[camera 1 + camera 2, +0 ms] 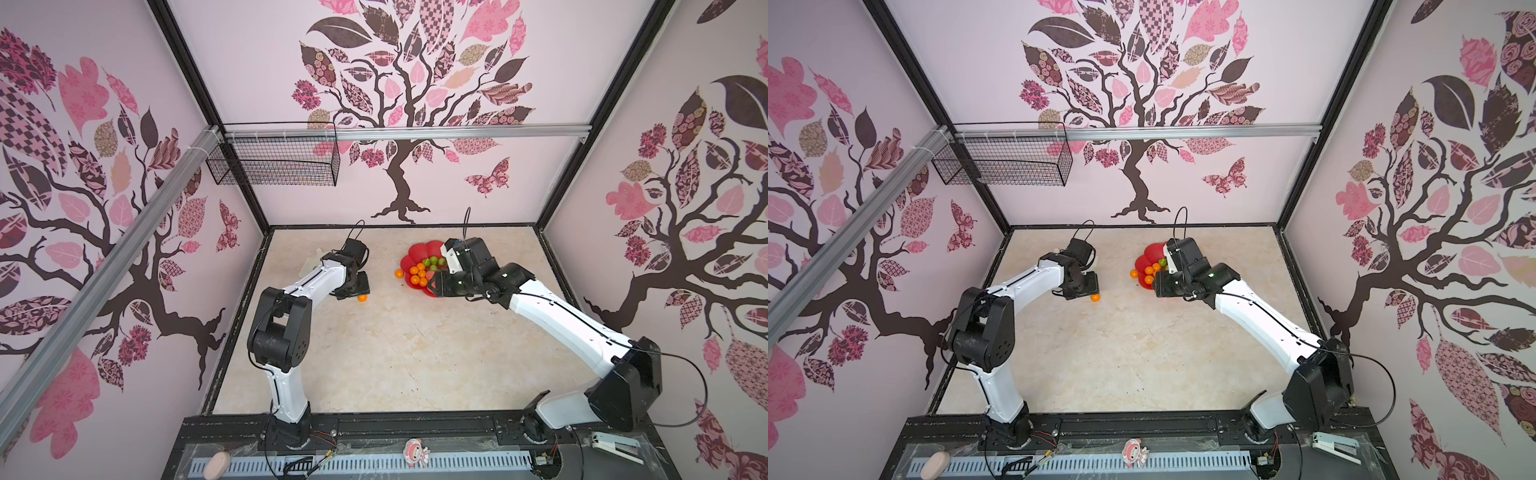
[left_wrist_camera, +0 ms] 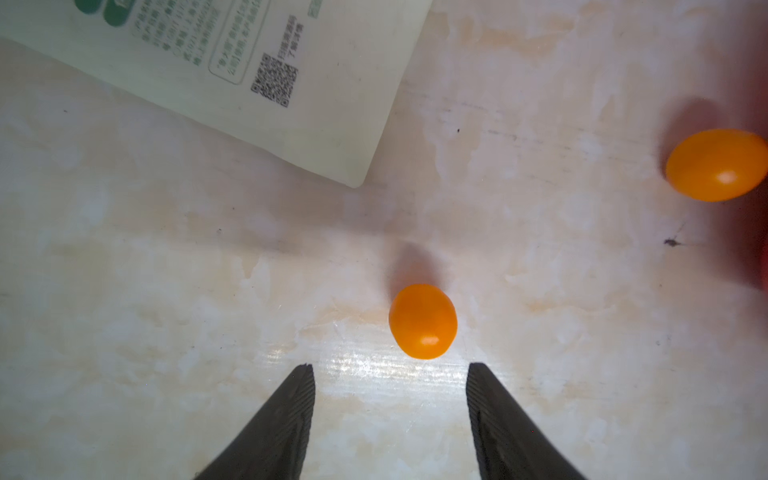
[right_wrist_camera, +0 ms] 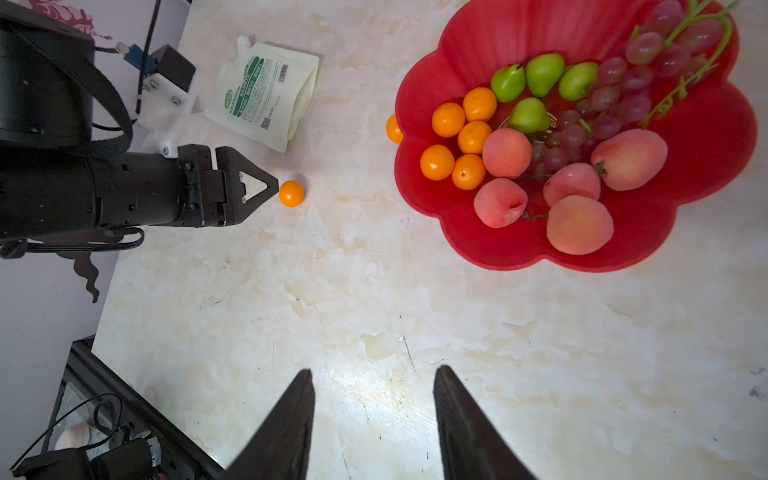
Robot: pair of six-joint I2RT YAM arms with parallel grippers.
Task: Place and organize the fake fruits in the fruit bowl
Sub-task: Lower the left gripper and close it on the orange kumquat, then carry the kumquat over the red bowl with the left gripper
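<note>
The red scalloped fruit bowl (image 3: pixel 498 33) (image 1: pixel 419 249) holds several orange balls (image 3: pixel 473 137), green pears (image 3: pixel 540 75), pink peaches (image 3: pixel 579 224) and a purple grape bunch (image 3: pixel 623 83). One orange ball (image 2: pixel 423 321) (image 1: pixel 362 297) lies on the table just past the tips of my left gripper (image 2: pixel 390 368), which is open with nothing between its fingers. Another orange ball (image 2: pixel 717 165) (image 3: pixel 392 129) rests on the table against the bowl's outer rim. My right gripper (image 3: pixel 374 374) hovers open and empty over bare table near the bowl's front edge.
A white pouch with a green label (image 3: pixel 266 91) (image 2: pixel 249 62) lies flat behind the left gripper, near the back left of the table. A black wire basket (image 1: pixel 274 166) hangs on the rear wall rail. The marble tabletop (image 1: pixel 395 353) is walled on three sides.
</note>
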